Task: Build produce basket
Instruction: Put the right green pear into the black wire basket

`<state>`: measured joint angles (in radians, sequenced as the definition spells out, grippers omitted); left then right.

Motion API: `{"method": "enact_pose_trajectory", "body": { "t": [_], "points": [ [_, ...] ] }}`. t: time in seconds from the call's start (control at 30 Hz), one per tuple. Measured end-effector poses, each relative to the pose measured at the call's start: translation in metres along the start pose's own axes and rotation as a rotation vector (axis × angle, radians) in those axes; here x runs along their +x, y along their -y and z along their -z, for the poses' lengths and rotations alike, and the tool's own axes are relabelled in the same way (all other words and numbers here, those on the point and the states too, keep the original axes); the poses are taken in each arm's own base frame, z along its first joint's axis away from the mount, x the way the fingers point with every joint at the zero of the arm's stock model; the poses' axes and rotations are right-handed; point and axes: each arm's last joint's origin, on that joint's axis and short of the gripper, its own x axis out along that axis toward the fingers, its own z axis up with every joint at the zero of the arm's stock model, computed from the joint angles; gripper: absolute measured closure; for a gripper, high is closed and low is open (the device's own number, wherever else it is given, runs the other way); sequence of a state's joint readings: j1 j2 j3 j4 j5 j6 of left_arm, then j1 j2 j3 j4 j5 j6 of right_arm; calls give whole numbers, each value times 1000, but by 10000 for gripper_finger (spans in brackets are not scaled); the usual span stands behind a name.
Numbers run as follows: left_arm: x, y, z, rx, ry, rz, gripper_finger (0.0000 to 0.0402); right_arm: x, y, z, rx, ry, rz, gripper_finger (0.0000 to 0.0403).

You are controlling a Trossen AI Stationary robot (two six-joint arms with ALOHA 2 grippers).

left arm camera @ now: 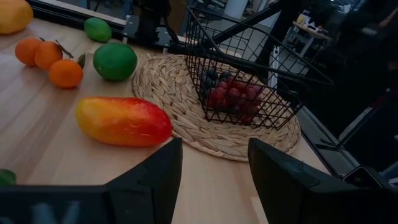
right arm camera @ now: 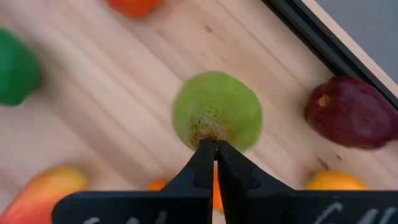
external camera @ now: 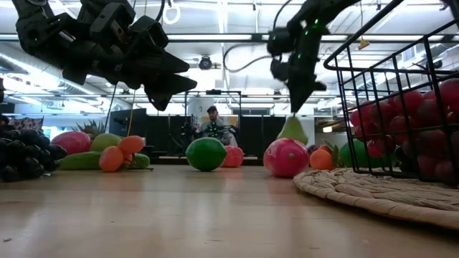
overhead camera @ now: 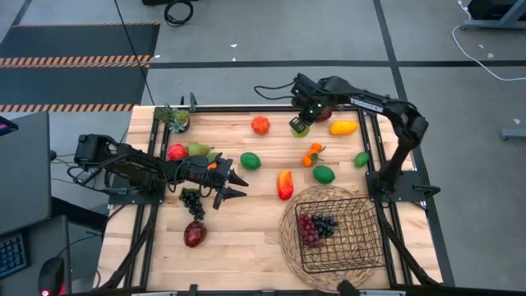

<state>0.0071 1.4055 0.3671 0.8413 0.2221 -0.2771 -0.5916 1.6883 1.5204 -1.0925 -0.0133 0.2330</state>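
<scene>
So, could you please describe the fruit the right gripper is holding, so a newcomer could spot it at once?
Start at the far edge of the wooden table, on the right arm's side. The right gripper is shut on the stem end of a green pear there. It is pale speckled green, unlike the dark red fruit and yellow fruit beside it.

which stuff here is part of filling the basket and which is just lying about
Part of the job:
- basket, grapes already inside
- green pear, its stem pinched in the right hand
- mango, lime, oranges
- left hand, open, holding nothing

Lying about:
- woven mat under the basket
- person in the background
</scene>
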Motion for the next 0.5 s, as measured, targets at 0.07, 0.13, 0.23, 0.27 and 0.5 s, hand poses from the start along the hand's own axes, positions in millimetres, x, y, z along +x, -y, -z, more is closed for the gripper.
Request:
{"method": "enact_pose_trajectory", "body": {
  "t": [0.07, 0.13, 0.23, 0.27, 0.5],
  "points": [
    [0, 0, 0, 0, 0, 0, 212, -17, -6, 8, 1, 25, -27, 393],
    [0, 0, 0, 0, 0, 0, 212, -34, -15, 17, -2, 57, -59, 393],
    [0, 0, 0, -3, -1, 0, 212, -62, -30, 34, 1, 112, -127, 393],
    [0, 0, 0, -8, -1, 0, 212, -71, -34, 40, 5, 128, -153, 393],
    [0, 0, 0, -22, -1, 0, 212, -120, -69, 87, 2, 178, -343, 392]
  ]
}}
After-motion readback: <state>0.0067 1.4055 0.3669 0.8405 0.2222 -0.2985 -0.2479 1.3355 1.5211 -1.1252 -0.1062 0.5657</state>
